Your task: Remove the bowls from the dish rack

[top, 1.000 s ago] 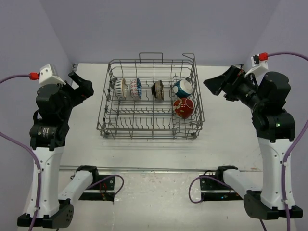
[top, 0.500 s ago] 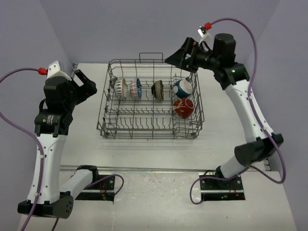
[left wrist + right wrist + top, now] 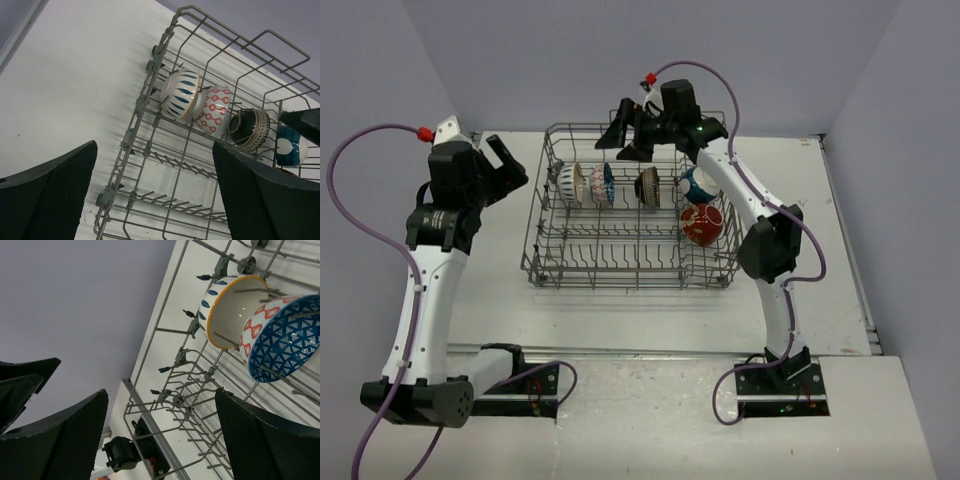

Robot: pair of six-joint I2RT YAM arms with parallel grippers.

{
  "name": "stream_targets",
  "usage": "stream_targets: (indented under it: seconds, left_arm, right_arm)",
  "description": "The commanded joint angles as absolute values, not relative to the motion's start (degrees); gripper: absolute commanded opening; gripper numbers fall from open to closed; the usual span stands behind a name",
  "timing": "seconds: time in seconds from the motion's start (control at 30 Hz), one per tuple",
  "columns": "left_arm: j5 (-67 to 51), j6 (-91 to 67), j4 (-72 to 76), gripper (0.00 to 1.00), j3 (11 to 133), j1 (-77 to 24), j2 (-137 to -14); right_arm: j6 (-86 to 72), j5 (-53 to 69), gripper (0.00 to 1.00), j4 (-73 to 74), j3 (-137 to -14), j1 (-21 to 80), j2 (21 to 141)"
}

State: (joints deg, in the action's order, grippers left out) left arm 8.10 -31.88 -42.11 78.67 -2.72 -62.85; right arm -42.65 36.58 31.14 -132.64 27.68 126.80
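At the middle of the surface (image 3: 820,250), the dish rack (image 3: 630,272) is standing partly loaded. Along its far row, left to right, you are seeing the white striped bowl (image 3: 570,184), the blue-red patterned bowl (image 3: 603,185), the dark brown bowl (image 3: 648,187) and the teal-white bowl (image 3: 700,184), all resting on edge. The red patterned bowl (image 3: 703,224) is sitting just nearer than the teal-white one. Your left claw (image 3: 505,168) is hovering left of the rack, jaws wide, gripping nothing. Your right claw (image 3: 626,138) is hanging above the far rim, jaws wide apart and gripping nothing.
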Motion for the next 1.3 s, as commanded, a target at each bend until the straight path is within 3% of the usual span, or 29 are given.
stream_targets:
  seconds: [0.0, 0.2, 0.93, 1.27]
  left_arm:
    - [9.8, -30.9, -39.0, 0.96, 81.1, -3.0, -64.8]
    - [7.9, -31.5, -35.8, 0.95, 80.8, -3.0, -67.5]
    - [5.3, -32.3, -34.5, 0.94, 79.2, -3.1, -65.6]
    - [4.6, -33.0, -34.5, 0.94, 79.9, -3.0, -65.0]
  right_arm:
    - [-44.8, 36.4, 0.87, 29.4, -135.5, 28.7, 128.8]
    - [-42.8, 32.4, 0.82, 27.3, -131.5, 29.6, 130.3]
    - [-42.7, 27.6, 0.77, 23.6, -135.3, 30.8, 139.9]
    - [-44.4, 27.8, 0.68, 22.0, -138.6, 31.9, 143.7]
